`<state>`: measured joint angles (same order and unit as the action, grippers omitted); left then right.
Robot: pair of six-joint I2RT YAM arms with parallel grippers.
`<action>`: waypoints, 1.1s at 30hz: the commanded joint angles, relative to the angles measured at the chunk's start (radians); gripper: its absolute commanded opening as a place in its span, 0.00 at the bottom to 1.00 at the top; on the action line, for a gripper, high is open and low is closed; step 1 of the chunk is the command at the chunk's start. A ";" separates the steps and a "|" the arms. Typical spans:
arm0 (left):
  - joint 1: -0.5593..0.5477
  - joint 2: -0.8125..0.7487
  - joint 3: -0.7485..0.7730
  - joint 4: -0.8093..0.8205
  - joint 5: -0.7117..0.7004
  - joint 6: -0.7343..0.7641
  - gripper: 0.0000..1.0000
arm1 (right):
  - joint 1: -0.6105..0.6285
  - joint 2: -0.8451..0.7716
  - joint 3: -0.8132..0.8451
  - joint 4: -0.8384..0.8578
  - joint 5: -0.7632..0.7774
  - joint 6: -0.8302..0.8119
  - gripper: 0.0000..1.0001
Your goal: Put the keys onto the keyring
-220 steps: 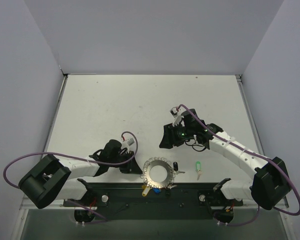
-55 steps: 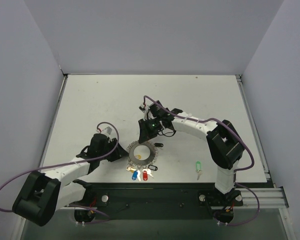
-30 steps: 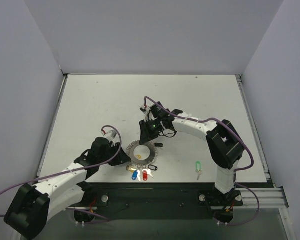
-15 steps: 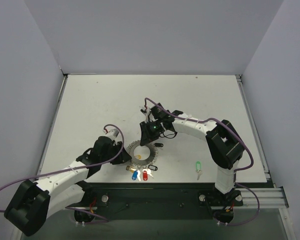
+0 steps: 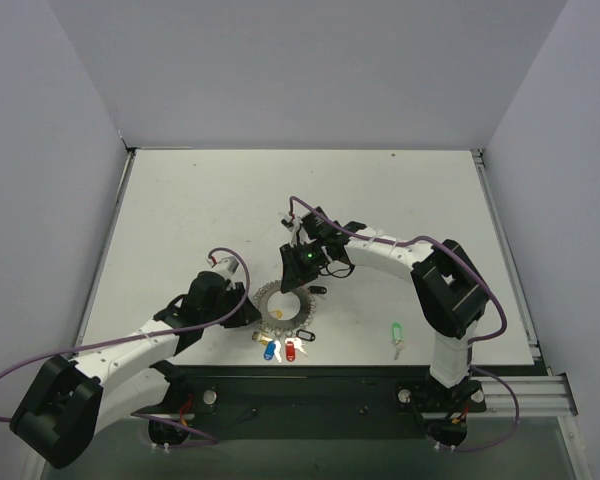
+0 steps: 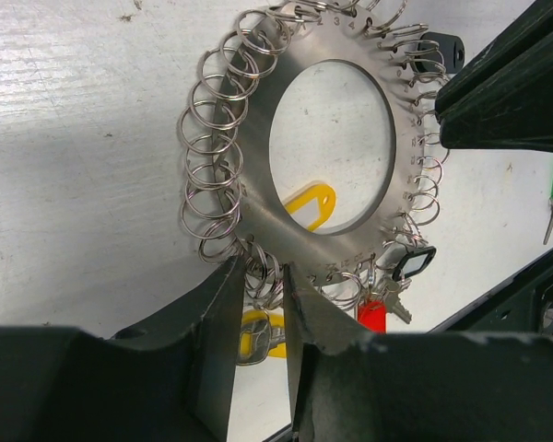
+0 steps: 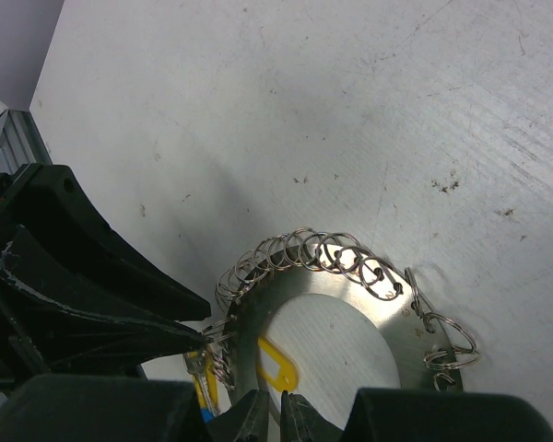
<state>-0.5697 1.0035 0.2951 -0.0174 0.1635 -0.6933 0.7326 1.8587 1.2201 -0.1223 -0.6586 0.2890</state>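
While the right gripper [image 7: 275, 400] pinches the keyring's [image 6: 251, 175] far rim, apparently steadying it, the left gripper's [image 6: 263, 274] narrow jaws straddle a near loop, grip unclear.

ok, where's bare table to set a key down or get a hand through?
Free: far half of the table, behind the right gripper to its far edge; also between the green key and the right edge. Crowded: near centre, where the left gripper and right gripper flank the keyring and its hung keys.
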 commanded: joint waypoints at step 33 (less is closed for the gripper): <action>-0.006 0.070 0.052 0.025 -0.055 0.054 0.26 | -0.006 -0.052 -0.018 0.010 -0.016 0.002 0.14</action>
<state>-0.5701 1.0538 0.2966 0.0025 0.1310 -0.6670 0.7326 1.8584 1.2091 -0.1162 -0.6590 0.2890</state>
